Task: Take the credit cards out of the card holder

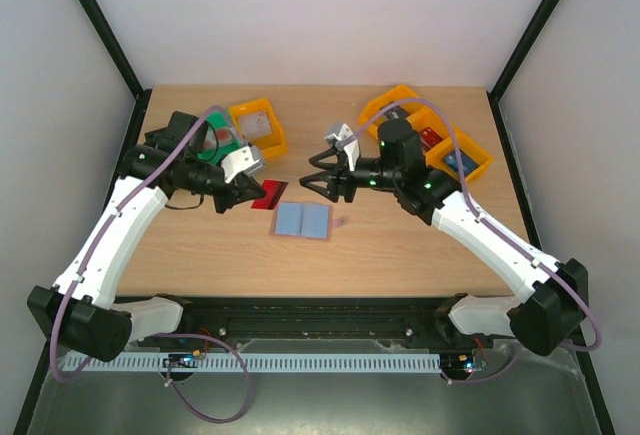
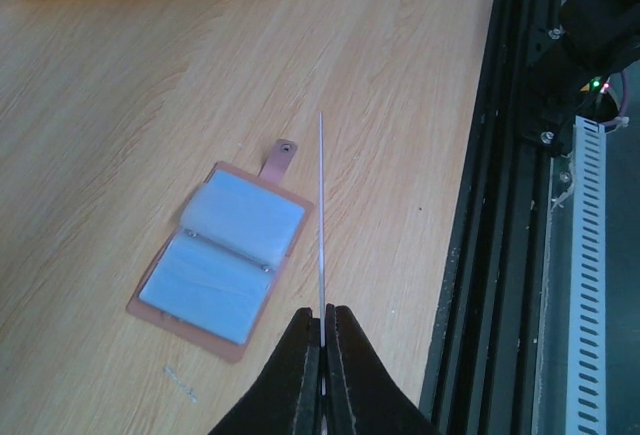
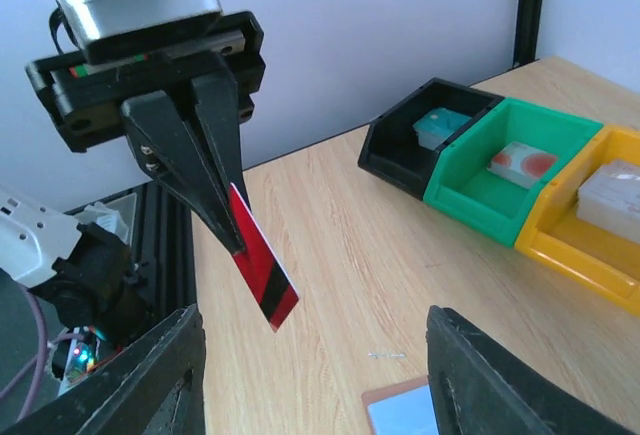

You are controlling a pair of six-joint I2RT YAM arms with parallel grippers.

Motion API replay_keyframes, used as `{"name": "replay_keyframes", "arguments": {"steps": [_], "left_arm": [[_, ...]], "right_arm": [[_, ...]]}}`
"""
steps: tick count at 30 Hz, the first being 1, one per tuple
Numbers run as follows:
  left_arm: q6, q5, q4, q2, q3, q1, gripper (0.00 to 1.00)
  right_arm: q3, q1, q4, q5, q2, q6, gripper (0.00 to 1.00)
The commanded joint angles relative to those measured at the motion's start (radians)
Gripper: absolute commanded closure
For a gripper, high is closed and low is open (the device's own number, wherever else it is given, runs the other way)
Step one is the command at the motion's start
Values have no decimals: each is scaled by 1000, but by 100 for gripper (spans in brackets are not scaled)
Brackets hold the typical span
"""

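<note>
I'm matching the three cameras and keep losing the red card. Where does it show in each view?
Top view: red card just left of centre, pinched by the left hand, up-left of the open card holder.
Left wrist: edge-on, a thin pale line rising from the bottom centre.
Right wrist: centre-left, red with black stripe, hanging tilted.
Shared landmark: the card holder, blue inside, in all three.

Left arm point(image 1: 105, 240) reaches up and inward. Left gripper point(image 1: 256, 196) points right, jaws closed flat on 1 red credit card point(image 3: 262, 277), pinched at its end. Right arm point(image 1: 495, 245) mirrors it. Right gripper point(image 1: 312, 172) faces left, jaws spread apart, nothing between them.
</note>
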Motion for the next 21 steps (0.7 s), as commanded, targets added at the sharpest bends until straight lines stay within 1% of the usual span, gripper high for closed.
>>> {"name": "replay_keyframes", "arguments": {"steps": [1, 4, 10, 12, 15, 18, 21], "left_arm": [[43, 61, -43, -14, 17, -4, 98], [49, 77, -53, -9, 21, -3, 98], [54, 96, -58, -19, 18, -4, 98], [65, 104, -64, -24, 13, -4, 98], [78, 124, -73, -23, 13, -4, 98], [84, 134, -80, -21, 19, -4, 98], [93, 147, -87, -25, 16, -4, 98]], "right_arm": [[16, 16, 24, -51, 52, -38, 42], [56, 40, -5, -61, 93, -48, 42], [62, 88, 18, -101, 116, -45, 42], [60, 92, 37, -97, 122, -31, 45], [63, 98, 58, -99, 144, -10, 56], [83, 104, 39, -103, 166, -8, 68], [96, 104, 1, -80, 171, -22, 85]]}}
